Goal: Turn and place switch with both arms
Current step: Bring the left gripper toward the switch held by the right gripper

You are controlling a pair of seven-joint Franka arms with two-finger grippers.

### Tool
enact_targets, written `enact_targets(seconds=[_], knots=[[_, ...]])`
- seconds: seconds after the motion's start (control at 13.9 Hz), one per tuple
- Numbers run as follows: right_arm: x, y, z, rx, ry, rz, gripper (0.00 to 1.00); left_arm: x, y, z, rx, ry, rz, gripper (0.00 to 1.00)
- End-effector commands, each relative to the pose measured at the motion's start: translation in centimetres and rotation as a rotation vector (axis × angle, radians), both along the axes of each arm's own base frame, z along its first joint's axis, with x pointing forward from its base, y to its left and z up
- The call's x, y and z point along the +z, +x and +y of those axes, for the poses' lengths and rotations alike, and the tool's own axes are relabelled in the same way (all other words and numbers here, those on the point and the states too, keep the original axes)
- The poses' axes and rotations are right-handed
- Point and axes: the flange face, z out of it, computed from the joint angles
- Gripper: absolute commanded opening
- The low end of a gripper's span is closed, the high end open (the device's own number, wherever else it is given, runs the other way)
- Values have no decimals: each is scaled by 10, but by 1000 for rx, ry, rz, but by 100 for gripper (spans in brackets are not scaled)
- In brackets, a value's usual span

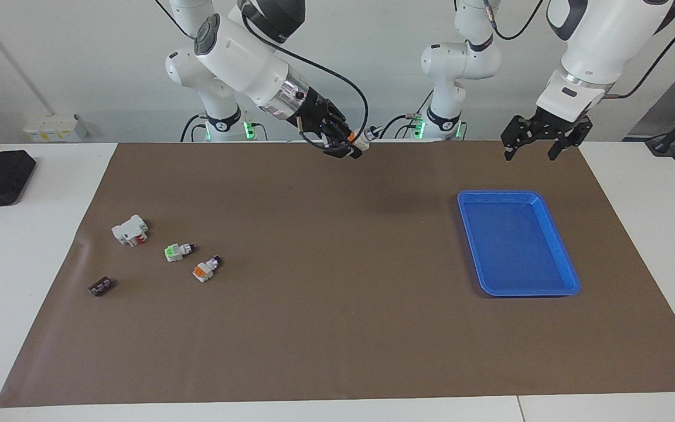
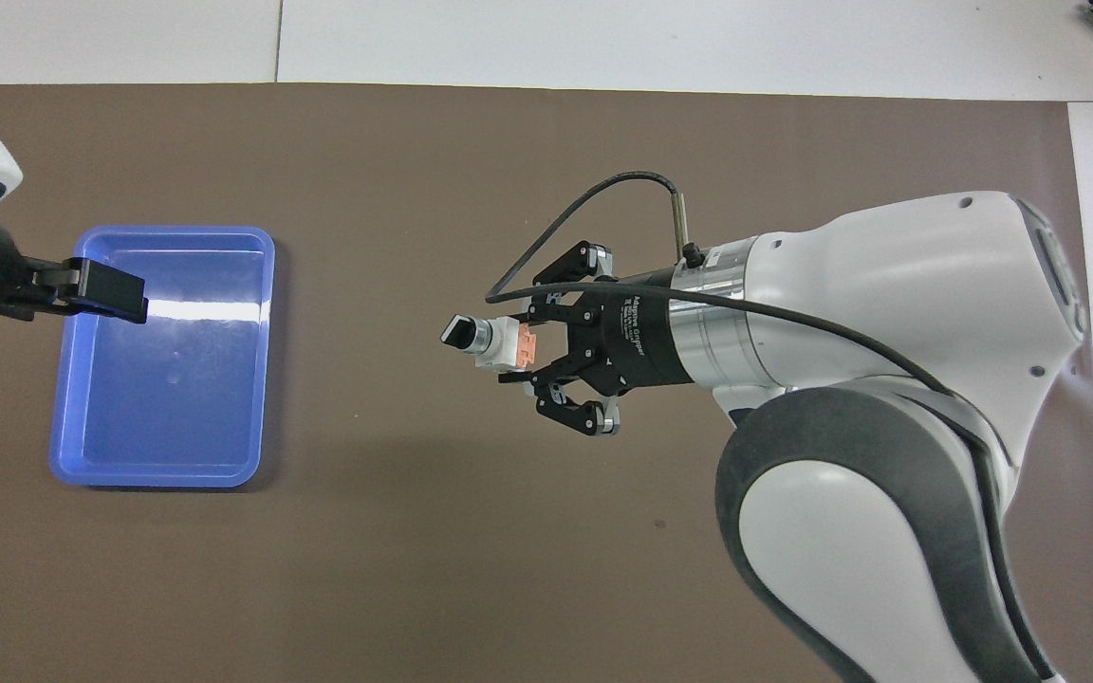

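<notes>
Pinching the switch (image 2: 494, 341) by its orange block, the right gripper (image 2: 520, 349) holds it tilted in the air over the brown mat (image 1: 337, 328), its dark knob pointing past the fingertips toward the left arm, seemingly offered for a handover. The left gripper (image 1: 535, 151) hangs with fingers spread over the tray's (image 1: 566, 266) edge, well apart from the switch, apparently waiting to take it.

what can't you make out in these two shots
- Overhead view: the three switches and the dark part lying toward the right arm's end are hidden under the right arm's body.
- Overhead view: the left gripper over the tray is cut off by the frame edge.
- Facing view: the switch in the right gripper is too small and half covered by fingers; its knob end blends in.
</notes>
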Motion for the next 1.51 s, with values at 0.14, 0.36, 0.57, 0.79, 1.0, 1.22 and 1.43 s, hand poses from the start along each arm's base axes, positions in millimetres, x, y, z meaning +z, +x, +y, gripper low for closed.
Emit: enact_targets(seconds=[0.14, 0.36, 0.57, 0.79, 1.0, 1.22, 1.43], knots=[[-3, 3, 13, -25, 25, 4, 0, 7, -2, -29, 10, -329, -39, 100], [-3, 3, 15, -27, 25, 1, 0, 9, 2, -45, 0, -506, -74, 98], [-2, 4, 13, -29, 27, 0, 0, 8, -4, -69, -81, -613, -99, 98], [-3, 4, 13, -29, 26, 1, 0, 15, -8, -101, -114, -707, -134, 96], [-3, 4, 13, -28, 26, 0, 0, 19, -15, -129, -151, -740, -141, 94], [-3, 4, 13, -27, 26, 1, 0, 19, -21, -143, -217, -741, -151, 88], [-4, 4, 13, -27, 25, 2, 0, 20, -23, -149, -249, -741, -162, 77]])
